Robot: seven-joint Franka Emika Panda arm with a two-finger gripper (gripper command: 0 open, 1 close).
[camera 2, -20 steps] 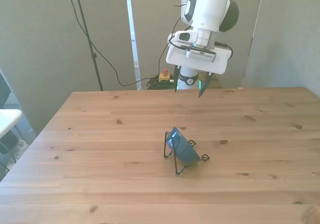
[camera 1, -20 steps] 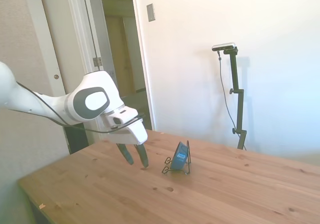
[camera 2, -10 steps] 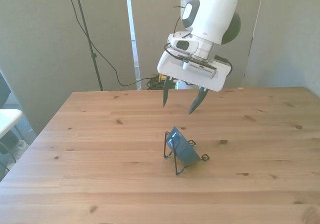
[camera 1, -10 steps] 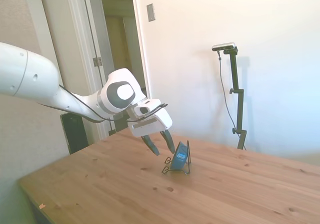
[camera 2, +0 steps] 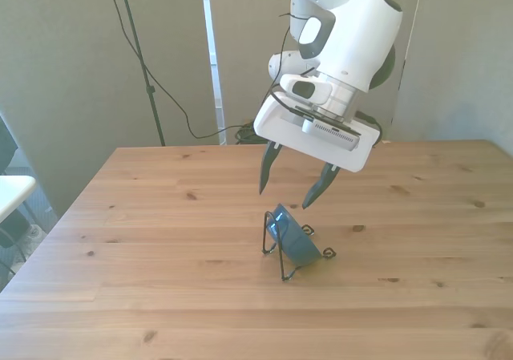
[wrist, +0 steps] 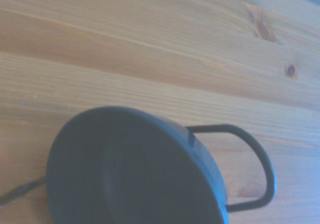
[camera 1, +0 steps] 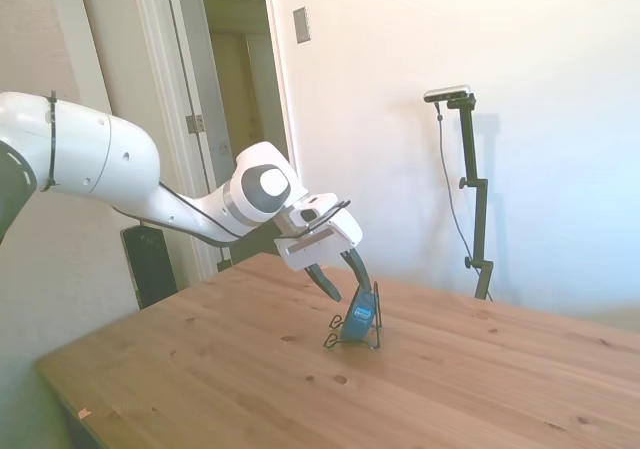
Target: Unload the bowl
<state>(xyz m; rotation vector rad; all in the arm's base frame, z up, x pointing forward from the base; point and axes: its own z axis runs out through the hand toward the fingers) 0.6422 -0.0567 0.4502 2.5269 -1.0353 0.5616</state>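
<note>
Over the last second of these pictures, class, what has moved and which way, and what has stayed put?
The tool has travelled across the table toward the bowl, so it now hangs open just above the bowl's top edge. Nothing has been gripped or let go. The bowl stands on edge in the rack, both where they were.

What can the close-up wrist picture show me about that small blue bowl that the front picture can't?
Only the wrist view shows the small round blue bowl from close by: its dark inside, ringed at the middle, with a loop of the thin black wire rack curving beside it. The front view shows the white arm's gripper, open, hovering just above the bowl's top edge. Both show the bowl standing tilted in the rack on the wooden table.
</note>
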